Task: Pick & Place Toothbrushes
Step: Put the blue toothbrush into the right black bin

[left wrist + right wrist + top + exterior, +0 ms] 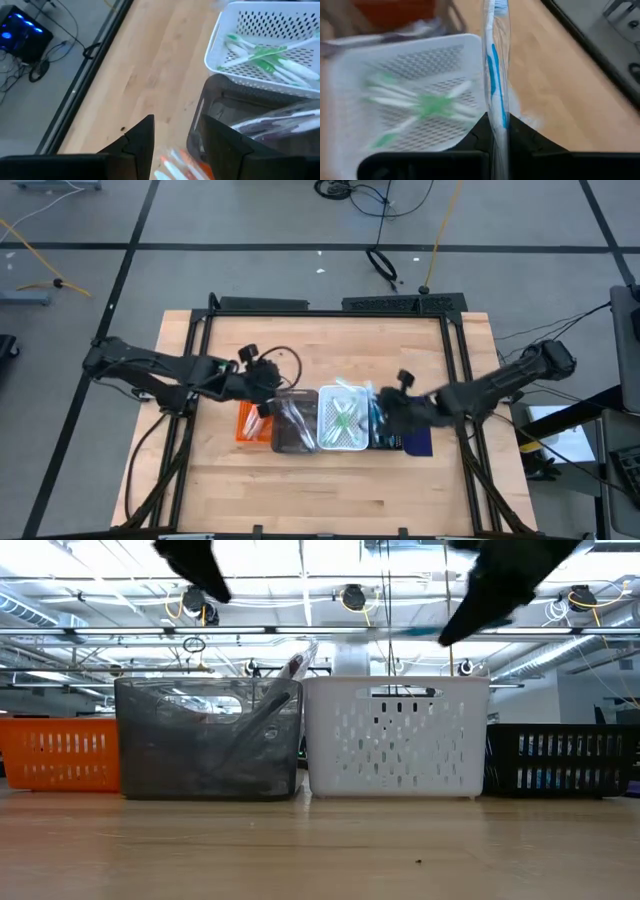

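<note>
**Blue toothbrush held over white/black tray boundary**

Four trays stood in a row mid-table: orange tray (246, 423), grey tray (293, 423), white tray (343, 420), black tray (560, 762), touching or nearly so. Navy tray (419, 443) seen just beyond black one in high view, mostly under right arm.

Right gripper (496, 131) was above the trays, by the white tray's edge nearest the black one; fingers pinched on a blue-and-clear toothbrush (496, 70), sticking out past the fingertips. In low view same brush showed only as a faint blue streak (412, 631) under the arm.

Left gripper (175, 145) hovered over orange/grey boundary, fingers spread, nothing between them. Pink/white toothbrushes (175, 162) blurred below, in orange tray.

Green-and-white toothbrushes (267, 57) lay crossed on white tray floor. Clear-packaged brushes (280, 122) leaned in grey tray, one tip poking above rim (297, 665).

Surface: pale wood tabletop (300, 490) on black frame. Room: grey floor w/ black tape lines, yellow cable (440, 230), ceiling trusses and lights in low view.

Black tray contents hard to make out; blue bits behind slots only.
</note>
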